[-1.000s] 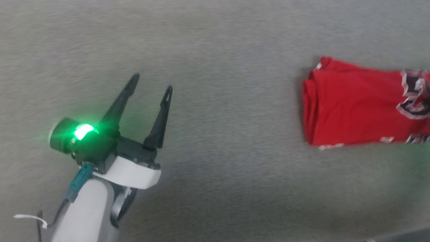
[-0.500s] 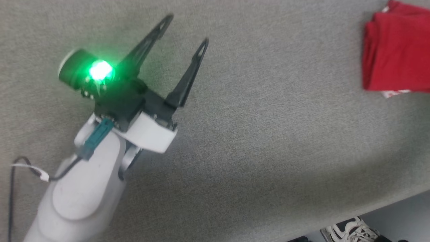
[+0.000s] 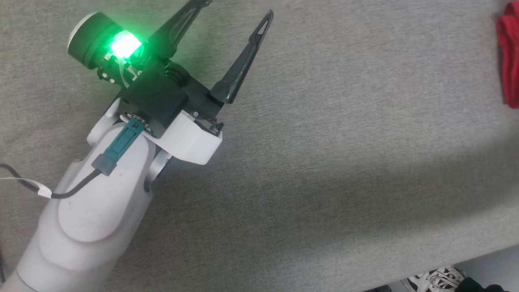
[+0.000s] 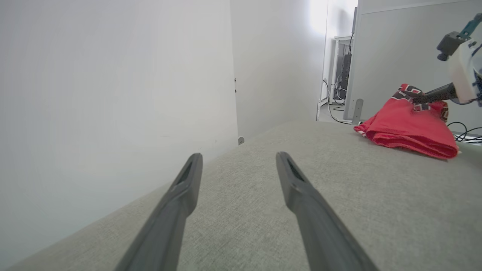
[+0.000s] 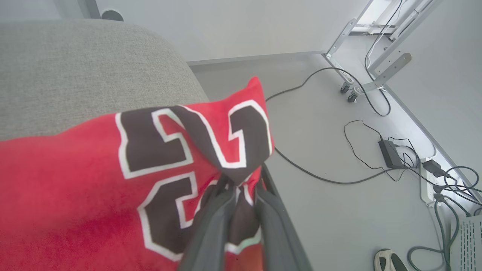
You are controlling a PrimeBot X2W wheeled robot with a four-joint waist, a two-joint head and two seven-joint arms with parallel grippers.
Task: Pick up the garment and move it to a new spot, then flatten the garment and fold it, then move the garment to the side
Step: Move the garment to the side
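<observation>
Surface [image 3: 324,170]: grey woven fabric, broad and bare across the middle.
Wall [image 4: 113,75]: plain white, close behind the surface's left edge.
Left gripper [image 3: 237,10]: spread wide, nothing between the jaws, hovering over bare fabric well apart from the shirt [image 3: 510,61]; green lamp [image 3: 123,44] lit at the wrist.
Shirt [image 4: 408,130]: red, bunched in layered folds near the right end of the surface, black white-edged number on top; barely a red sliver at the right edge of the head view, so neatness of the fold hard to judge.
Right gripper [image 5: 243,188]: nearly closed, pinching a tuck of the printed cloth and holding it up in a peak.
Floor [image 5: 331,226]: pale, cables [image 5: 331,182] and a power brick [image 5: 389,154] beyond the surface's corner; a trainer [image 5: 388,260] at the bottom edge.
Progress: pick-up, flattening and folding apparently done; probably partway through the last move to the side.
Left to do: set the shirt down flat at the side, let go.
</observation>
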